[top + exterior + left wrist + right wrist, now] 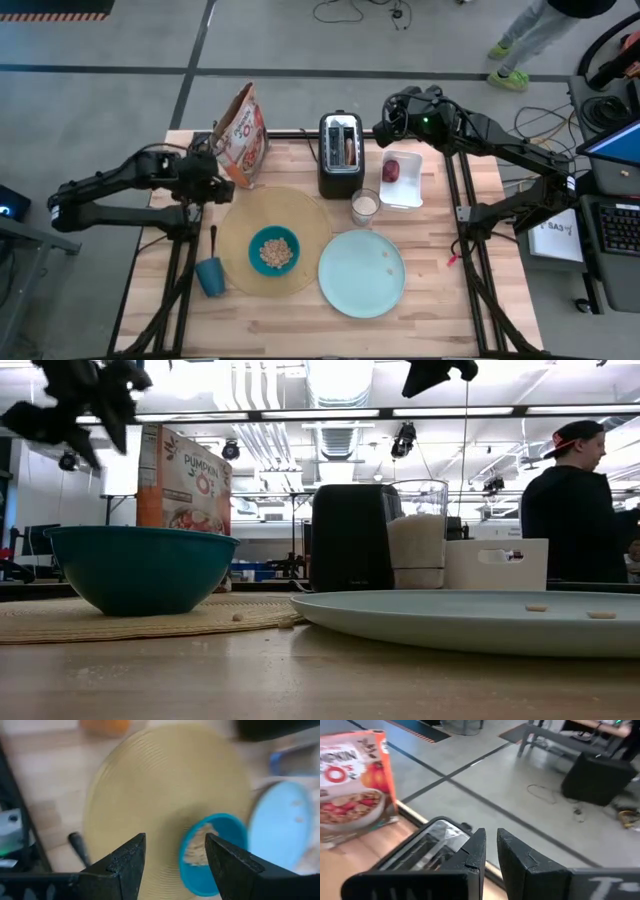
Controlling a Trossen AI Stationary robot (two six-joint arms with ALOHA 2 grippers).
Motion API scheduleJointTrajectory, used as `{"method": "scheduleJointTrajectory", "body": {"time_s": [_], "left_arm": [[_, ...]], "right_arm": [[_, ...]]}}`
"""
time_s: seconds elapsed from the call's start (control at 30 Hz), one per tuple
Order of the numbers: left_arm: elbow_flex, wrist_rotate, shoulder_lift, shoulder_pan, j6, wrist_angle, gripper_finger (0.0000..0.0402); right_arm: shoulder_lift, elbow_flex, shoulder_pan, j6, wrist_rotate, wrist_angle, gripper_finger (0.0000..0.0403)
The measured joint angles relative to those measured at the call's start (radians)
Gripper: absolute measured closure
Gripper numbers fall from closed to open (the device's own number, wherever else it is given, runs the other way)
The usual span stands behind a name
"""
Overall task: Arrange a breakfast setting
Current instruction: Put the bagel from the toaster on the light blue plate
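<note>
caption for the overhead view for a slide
Teal bowl of cereal on round tan placemat, large pale-blue plate beside it, both arms raised.

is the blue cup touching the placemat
Touching. The high view shows the dark blue cup against the edge of the round tan placemat, with the cup at the mat's left side.

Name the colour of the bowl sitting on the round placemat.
Teal; the bowl shows best in the low view, on the tan placemat.
</note>
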State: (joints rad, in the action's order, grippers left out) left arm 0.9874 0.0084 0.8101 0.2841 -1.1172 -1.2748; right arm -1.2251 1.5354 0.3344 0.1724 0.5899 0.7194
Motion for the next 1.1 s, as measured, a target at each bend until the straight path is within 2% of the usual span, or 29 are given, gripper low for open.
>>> {"method": "scheduleJointTrajectory", "body": {"time_s": [0.1,0.27,0.43,0.5,0.6,0.73,0.8,0.93,1.1], "left_arm": [[0.085,-0.026,0.000,-0.003,0.058,0.001,0.0214],[0.222,-0.126,0.002,-0.003,0.259,0.018,0.0214],[0.326,-0.337,0.002,-0.004,0.369,0.078,0.0214],[0.347,-0.408,0.002,-0.004,0.380,0.101,0.0214],[0.362,-0.463,0.001,-0.003,0.381,0.110,0.0214],[0.344,-0.464,0.002,-0.004,0.381,0.111,0.0214],[0.325,-0.464,0.003,-0.004,0.381,0.120,0.0214],[0.286,-0.465,0.010,-0.004,0.380,0.128,0.0214],[0.243,-0.464,0.019,-0.004,0.378,0.135,0.0214]], "right_arm": [[0.000,0.000,0.000,0.043,-0.050,0.000,0.0365],[-0.039,0.054,0.000,0.141,-0.182,0.001,0.0365],[-0.162,0.206,0.000,0.168,-0.388,0.006,0.0365],[-0.225,0.276,0.000,0.189,-0.440,0.046,0.0365],[-0.327,0.409,0.022,0.285,-0.441,0.243,0.0365],[-0.457,0.559,0.078,0.439,-0.426,0.587,0.0365],[-0.515,0.607,0.095,0.481,-0.429,0.691,0.0365],[-0.609,0.672,0.104,0.534,-0.450,0.828,0.0365],[-0.677,0.706,0.104,0.525,-0.451,0.815,0.0365]]}}
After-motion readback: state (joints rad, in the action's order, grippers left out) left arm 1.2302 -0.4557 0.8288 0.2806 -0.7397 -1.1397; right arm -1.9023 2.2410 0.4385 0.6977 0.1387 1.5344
